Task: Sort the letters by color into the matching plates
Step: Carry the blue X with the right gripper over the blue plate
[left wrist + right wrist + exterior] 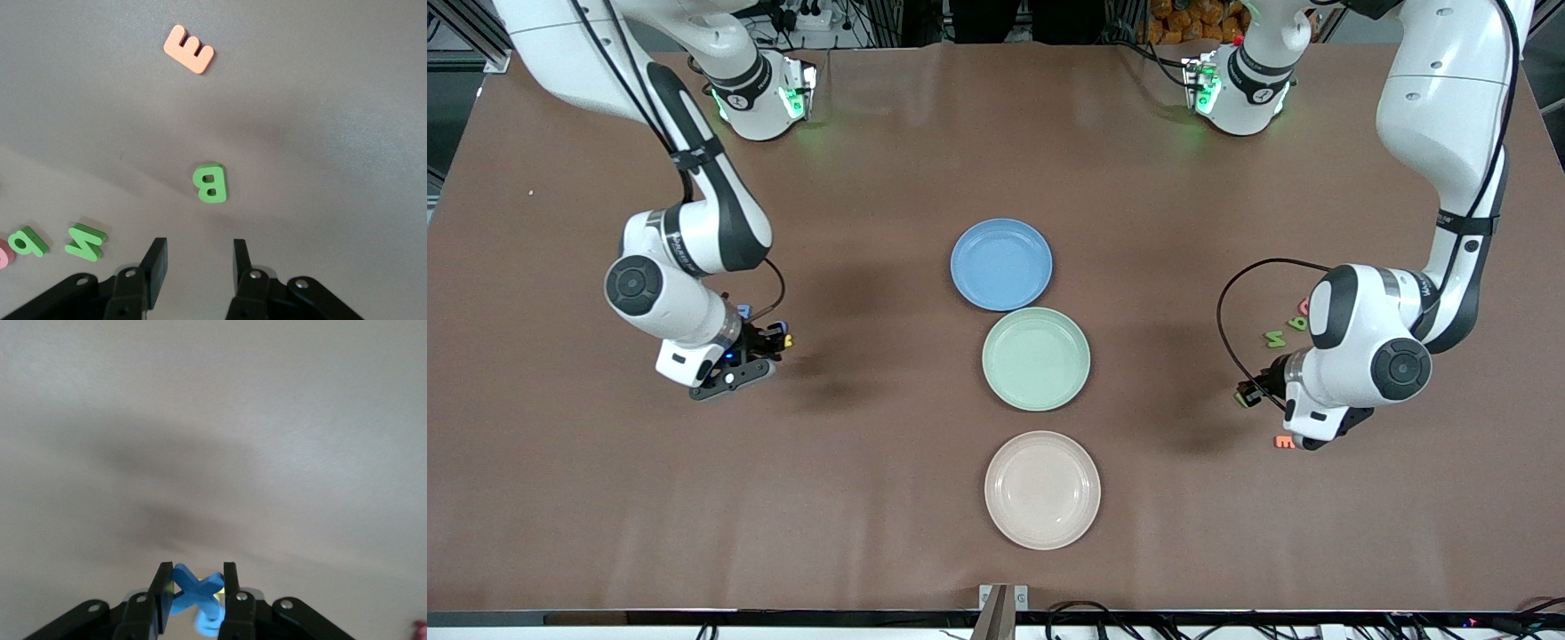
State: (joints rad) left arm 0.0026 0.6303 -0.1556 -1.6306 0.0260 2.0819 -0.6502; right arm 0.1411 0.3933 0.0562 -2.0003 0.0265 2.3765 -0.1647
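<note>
Glowing evenly and brightly from overhead, casting soft blurred arm shadows across the brown worktop (889, 498) beside the green plate (1036, 358); washing pale and hazy in both wrist views.

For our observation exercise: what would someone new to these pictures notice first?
Three plates line the middle of the table, the blue plate nearest the robots' bases, then the mint plate, then the cream plate. The right gripper has its jaws shut on a blue X. The left gripper, jaws apart, hangs above a green B.

Pink letter (3, 254) cut off edgewise
</note>
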